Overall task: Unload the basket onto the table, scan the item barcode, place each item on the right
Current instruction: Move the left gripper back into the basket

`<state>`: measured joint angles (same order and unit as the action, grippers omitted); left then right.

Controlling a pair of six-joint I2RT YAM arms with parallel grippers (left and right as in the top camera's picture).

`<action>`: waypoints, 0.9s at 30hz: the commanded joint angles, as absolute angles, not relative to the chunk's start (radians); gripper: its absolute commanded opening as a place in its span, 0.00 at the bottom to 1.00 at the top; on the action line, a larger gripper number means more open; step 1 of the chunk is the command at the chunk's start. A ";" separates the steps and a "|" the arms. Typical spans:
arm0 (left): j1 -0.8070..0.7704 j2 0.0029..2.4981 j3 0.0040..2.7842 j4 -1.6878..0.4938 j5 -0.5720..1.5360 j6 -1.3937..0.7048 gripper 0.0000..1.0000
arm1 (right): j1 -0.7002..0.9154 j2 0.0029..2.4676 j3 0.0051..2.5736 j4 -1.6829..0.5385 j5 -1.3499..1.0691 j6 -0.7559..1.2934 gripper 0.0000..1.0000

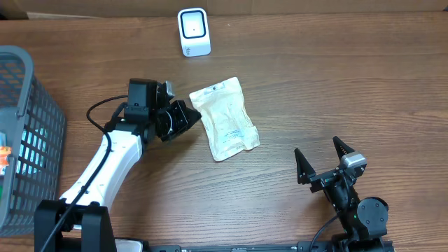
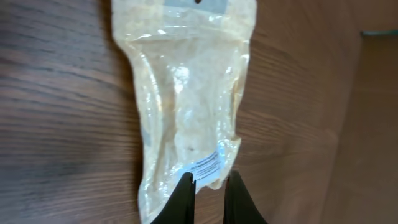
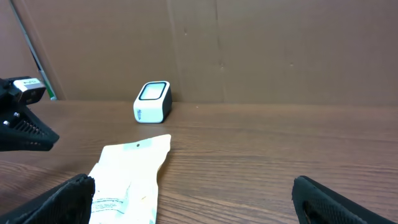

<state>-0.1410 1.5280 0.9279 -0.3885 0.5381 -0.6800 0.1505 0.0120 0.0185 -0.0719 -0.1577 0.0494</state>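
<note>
The item, a clear pouch of pale contents, lies flat on the wooden table in the middle. A small white printed label sits at its near edge; no barcode can be made out on it. My left gripper is shut, its tips above the table by the pouch's left side, and the pouch stretches away from them. The white scanner stands upright at the back. My right gripper hovers open at the front right, apart from the pouch and facing the scanner.
A grey mesh basket with some coloured packages stands at the left edge. A brown cardboard wall runs behind the scanner. The left arm's black cable loops beside its wrist.
</note>
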 commanded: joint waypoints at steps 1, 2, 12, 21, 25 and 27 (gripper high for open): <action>-0.145 1.518 1.025 -0.478 0.424 -0.555 0.04 | 0.147 0.004 0.008 -0.067 -0.159 0.052 1.00; -0.145 1.518 1.091 -0.569 0.361 -0.498 0.04 | 0.147 0.004 0.008 -0.067 -0.159 0.051 1.00; -0.109 1.518 1.723 -1.143 0.113 -0.219 0.69 | 0.147 0.004 0.008 -0.067 -0.159 0.051 1.00; 0.105 1.516 2.156 -1.417 0.070 -0.167 0.84 | 0.147 0.004 0.008 -0.067 -0.159 0.052 1.00; 0.299 1.516 2.286 -1.484 0.068 -0.152 0.87 | 0.147 0.004 0.008 -0.067 -0.159 0.051 1.00; 0.367 1.516 2.308 -1.492 0.070 -0.134 0.88 | 0.147 0.004 0.008 -0.067 -0.159 0.052 1.00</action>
